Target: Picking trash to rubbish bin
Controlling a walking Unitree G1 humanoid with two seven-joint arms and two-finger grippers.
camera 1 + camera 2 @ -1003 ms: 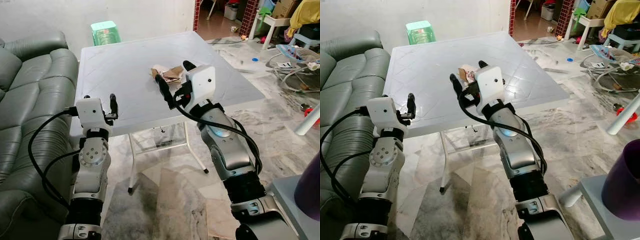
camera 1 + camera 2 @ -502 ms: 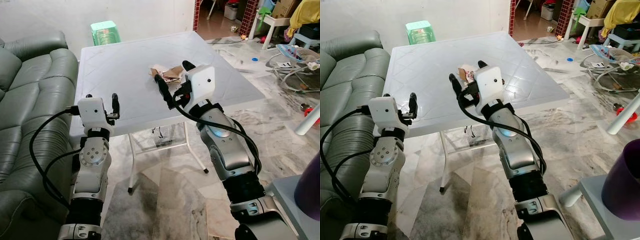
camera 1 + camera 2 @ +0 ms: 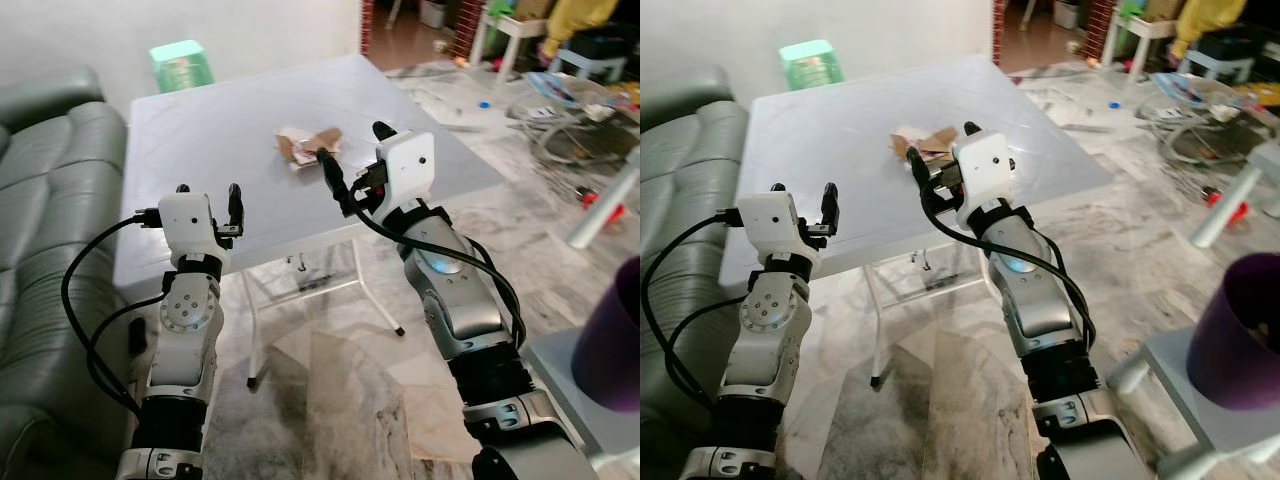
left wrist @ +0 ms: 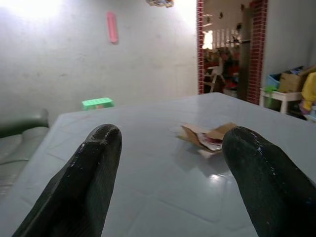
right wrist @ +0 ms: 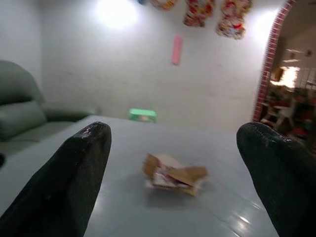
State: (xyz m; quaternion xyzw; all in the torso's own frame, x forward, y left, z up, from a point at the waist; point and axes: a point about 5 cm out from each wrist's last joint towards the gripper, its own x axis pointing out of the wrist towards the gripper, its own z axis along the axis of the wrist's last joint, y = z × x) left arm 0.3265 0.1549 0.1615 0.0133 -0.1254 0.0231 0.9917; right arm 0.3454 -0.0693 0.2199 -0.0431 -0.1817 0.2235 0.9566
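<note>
Crumpled brown paper trash (image 3: 305, 145) lies on the white table (image 3: 210, 130), roughly in its middle. My right gripper (image 3: 352, 142) is open, raised above the table's near edge, just short of the trash and slightly to its right. In the right wrist view the trash (image 5: 173, 175) sits a little ahead between the two spread fingers. My left gripper (image 3: 207, 192) is open and holds nothing, at the table's near left edge; its wrist view has the trash (image 4: 207, 138) farther off. A purple bin (image 3: 1235, 345) stands low at the right.
A grey sofa (image 3: 40, 180) runs along the left, close to the table. A green stool (image 3: 180, 62) stands behind the table by the wall. Cluttered floor with cables and small furniture (image 3: 560, 85) lies at the back right. The bin rests on a grey stand (image 3: 1200, 400).
The whole picture has shifted to the left and blurred a little, so the camera has moved. The trash now sits slightly left of the right gripper. Both grippers stay open.
</note>
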